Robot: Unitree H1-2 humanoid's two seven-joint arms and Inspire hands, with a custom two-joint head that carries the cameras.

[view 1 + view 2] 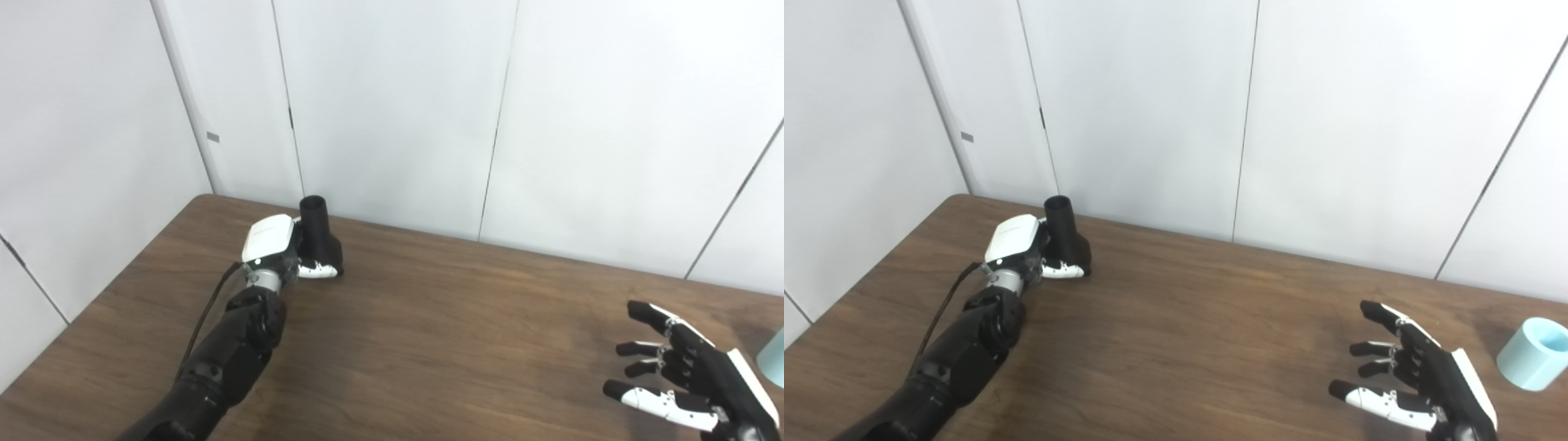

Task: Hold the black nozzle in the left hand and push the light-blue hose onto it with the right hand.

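Note:
The black nozzle (pixel 318 229) stands upright on the brown table (pixel 429 318) near its far left edge, round opening up. My left hand (pixel 278 248) is closing around its lower part, the thumb crossing the base in front. The light-blue hose (pixel 1534 353) is a short pale tube standing on the table at the far right, its open end facing up. My right hand (pixel 1415 380) hovers low over the table just left of the hose, fingers spread wide, holding nothing and apart from the hose.
White wall panels (pixel 398 110) rise directly behind the table's far edge. The table's left edge runs diagonally beside my left arm (pixel 220 361). Bare wood lies between the two hands.

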